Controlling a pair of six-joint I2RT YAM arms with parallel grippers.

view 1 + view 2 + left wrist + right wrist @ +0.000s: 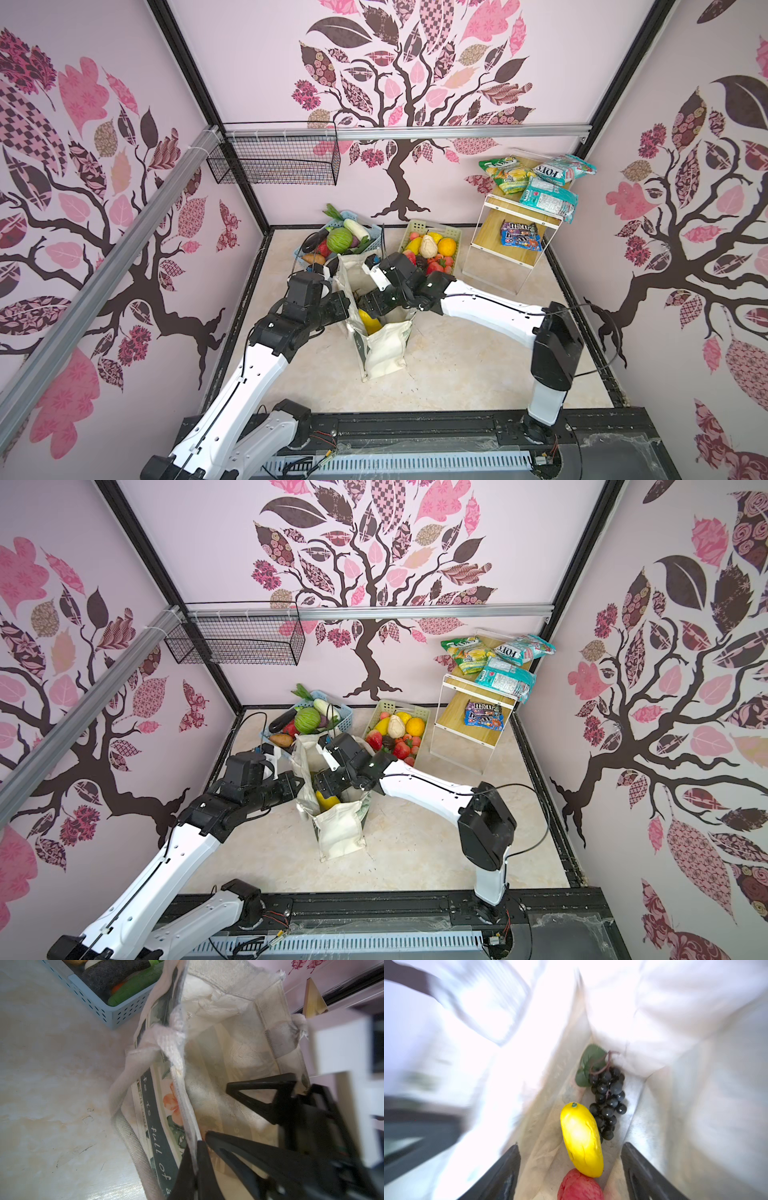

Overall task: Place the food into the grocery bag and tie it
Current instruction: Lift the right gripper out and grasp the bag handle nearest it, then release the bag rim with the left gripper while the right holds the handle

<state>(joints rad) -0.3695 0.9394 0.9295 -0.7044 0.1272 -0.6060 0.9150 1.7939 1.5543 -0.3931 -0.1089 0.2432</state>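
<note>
The cream grocery bag stands open in the middle of the floor. My left gripper is shut on its left rim. My right gripper hangs open inside the bag mouth, holding nothing. On the bag's floor below it lie a dark grape bunch, a yellow oblong fruit and a red fruit. A green cabbage and a white radish lie in the blue basket. The blue M&M's packet lies on the shelf.
A blue vegetable basket and a pale-green fruit basket stand just behind the bag. A white-framed wooden shelf at the back right carries candy bags. A black wire basket hangs from the rail at the back left.
</note>
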